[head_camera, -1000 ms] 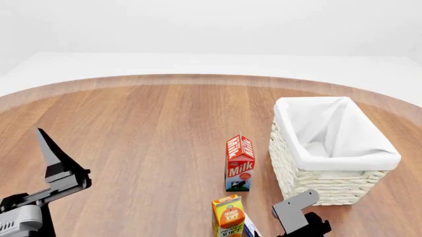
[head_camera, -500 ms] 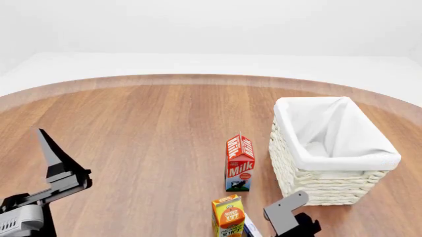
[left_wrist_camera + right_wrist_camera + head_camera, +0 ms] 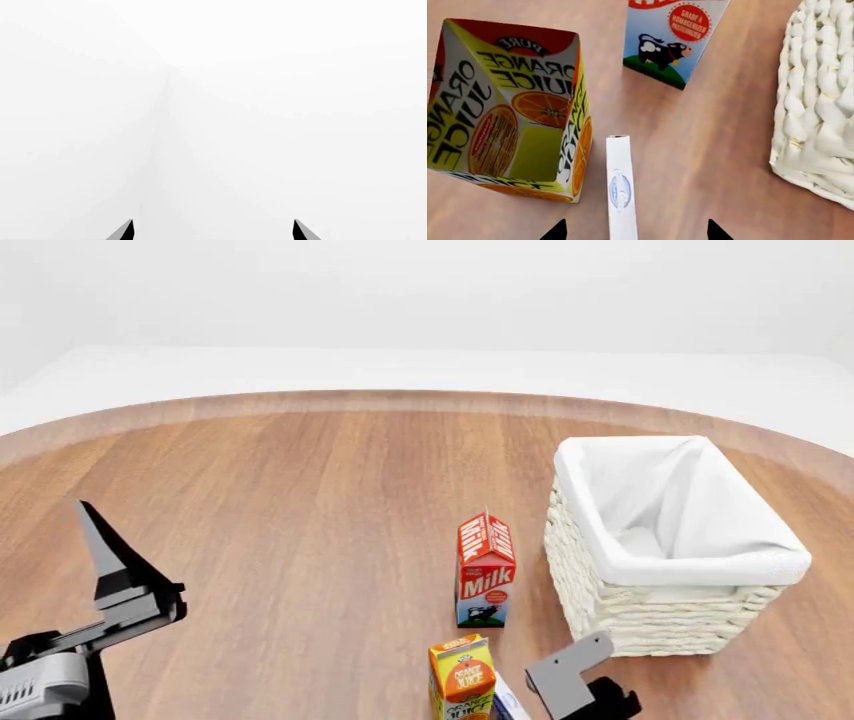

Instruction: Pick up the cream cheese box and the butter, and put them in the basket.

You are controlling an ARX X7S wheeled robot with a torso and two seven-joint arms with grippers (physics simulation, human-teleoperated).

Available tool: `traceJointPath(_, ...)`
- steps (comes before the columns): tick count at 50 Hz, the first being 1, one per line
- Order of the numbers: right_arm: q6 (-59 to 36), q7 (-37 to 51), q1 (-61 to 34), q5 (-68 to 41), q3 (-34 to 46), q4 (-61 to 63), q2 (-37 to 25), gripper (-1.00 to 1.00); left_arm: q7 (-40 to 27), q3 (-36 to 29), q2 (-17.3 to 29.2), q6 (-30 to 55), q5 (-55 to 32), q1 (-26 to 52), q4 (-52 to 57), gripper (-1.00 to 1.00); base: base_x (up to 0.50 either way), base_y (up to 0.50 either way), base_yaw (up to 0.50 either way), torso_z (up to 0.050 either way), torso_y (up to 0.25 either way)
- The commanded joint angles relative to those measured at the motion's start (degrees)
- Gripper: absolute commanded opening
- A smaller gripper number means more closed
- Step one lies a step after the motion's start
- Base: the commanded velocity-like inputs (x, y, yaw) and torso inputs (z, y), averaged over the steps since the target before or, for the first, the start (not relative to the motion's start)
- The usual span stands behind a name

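**Right gripper shifts left toward the cream cheese box**

Since a second ago the right gripper (image 3: 574,685) has slid leftward along the bottom edge of the head view, closer to the orange juice carton (image 3: 462,677); the left gripper (image 3: 114,575) has not moved, nor have the packages.

Right gripper: in the right wrist view its two dark fingertips (image 3: 555,231) show spread apart, one on each side of the cream cheese box (image 3: 620,187), nothing between them touching. The box stands on a thin edge on the tabletop (image 3: 720,130), narrow white side with a small blue print facing the camera. It sits just beside the orange juice carton (image 3: 510,105). In the head view only a sliver of the cream cheese box (image 3: 507,702) shows, right of the juice carton.

Left gripper: raised at the left of the head view, fingers apart, holding nothing; left wrist view shows only two dark fingertips (image 3: 123,231) against blank white.

The basket (image 3: 607,570) stands at the right on the tabletop (image 3: 294,500), white lining folded over the rim. The milk carton (image 3: 485,568) stands upright just left of the basket, behind the juice carton. Basket wall (image 3: 820,95) is near the cream cheese box, not touching.

Butter: not visible in any view.
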State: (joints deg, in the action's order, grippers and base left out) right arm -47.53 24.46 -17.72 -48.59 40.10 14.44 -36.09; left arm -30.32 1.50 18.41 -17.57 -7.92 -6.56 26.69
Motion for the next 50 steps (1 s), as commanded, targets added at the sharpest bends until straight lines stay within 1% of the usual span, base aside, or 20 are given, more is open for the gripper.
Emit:
traceJointPath(1,0.14,-2.04,0.12,1.66,-0.33,-1.16,1.67,1.00,1.09,1.12,-0.93,-0.12,1.09,0.07,-0.48,1.00,0.00,0.00,0.00,0.000,0.000)
traceJointPath(50,3.24,-4.51,-0.47,5.10,2.20,-8.37,3.81,1.00,-0.09,0.77,-0.31,0.37,0.93,0.10,-1.12,1.00,0.00,0.00,0.00,0.000,0.000)
